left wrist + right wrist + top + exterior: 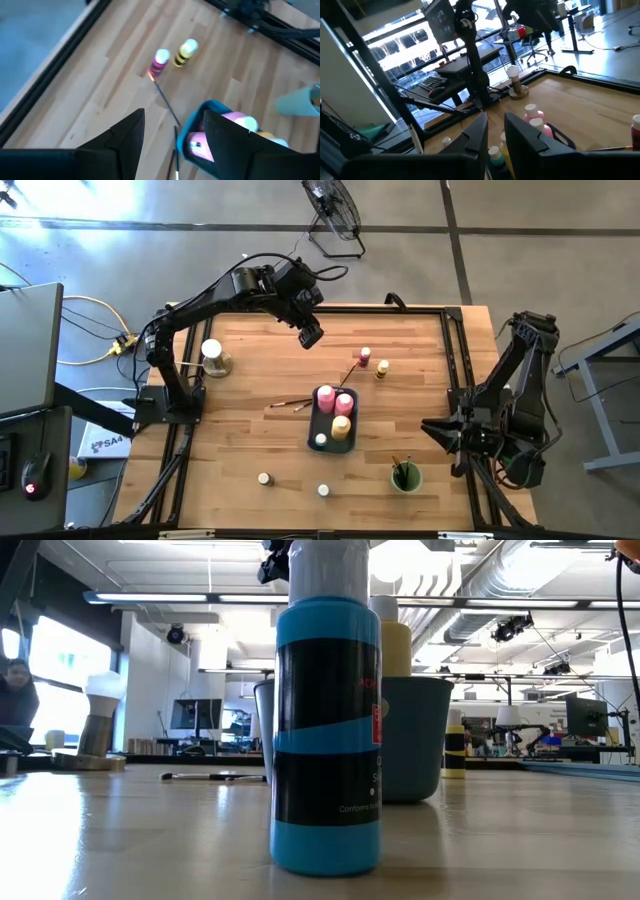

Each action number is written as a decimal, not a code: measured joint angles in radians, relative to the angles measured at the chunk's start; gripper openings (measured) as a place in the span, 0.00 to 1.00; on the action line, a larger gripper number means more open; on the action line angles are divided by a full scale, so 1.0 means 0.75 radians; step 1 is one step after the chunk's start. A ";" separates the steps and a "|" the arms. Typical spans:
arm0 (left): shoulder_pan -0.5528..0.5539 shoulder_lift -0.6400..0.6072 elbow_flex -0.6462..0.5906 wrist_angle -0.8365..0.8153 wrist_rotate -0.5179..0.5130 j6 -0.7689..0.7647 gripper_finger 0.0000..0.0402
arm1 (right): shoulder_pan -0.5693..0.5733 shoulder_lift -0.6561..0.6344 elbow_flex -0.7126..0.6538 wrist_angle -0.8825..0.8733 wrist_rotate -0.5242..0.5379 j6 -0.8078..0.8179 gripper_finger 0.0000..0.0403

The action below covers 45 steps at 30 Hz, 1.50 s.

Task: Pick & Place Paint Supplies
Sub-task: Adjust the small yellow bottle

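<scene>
Tray (312, 425) holds pink bottles (334, 398), yellow bottle (341, 426).

Two matte black jointed arms with black cables looped along the links; each wrist ends in a gripper with two dark, angular, wedge-shaped fingers (125, 137)

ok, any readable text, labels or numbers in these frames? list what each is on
"SA4", partly cut off: white box on the floor left of the table, high view.
"Conforms to", faint: black label of the blue bottle close to the low camera.
Red lettering along that label's right edge: too small to read.
White mark on a bottle in the tray, left wrist view: too blurred to read.
Monitors in the room behind: unreadable.
</scene>
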 joint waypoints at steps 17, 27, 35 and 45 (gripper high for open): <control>-0.063 0.000 -0.060 0.299 -0.101 0.254 0.50 | -0.456 -0.003 0.000 -0.017 0.100 -0.048 0.14; -0.103 -0.054 -0.073 0.314 -0.093 0.492 0.50 | -0.718 -0.010 0.000 0.096 -0.177 -0.040 0.14; -0.103 -0.135 -0.072 0.266 0.004 0.636 0.50 | -0.848 -0.011 0.000 0.110 -0.266 -0.046 0.14; -0.103 -0.172 -0.256 0.274 0.030 0.639 0.50 | -0.971 -0.011 0.000 0.108 -0.374 -0.050 0.14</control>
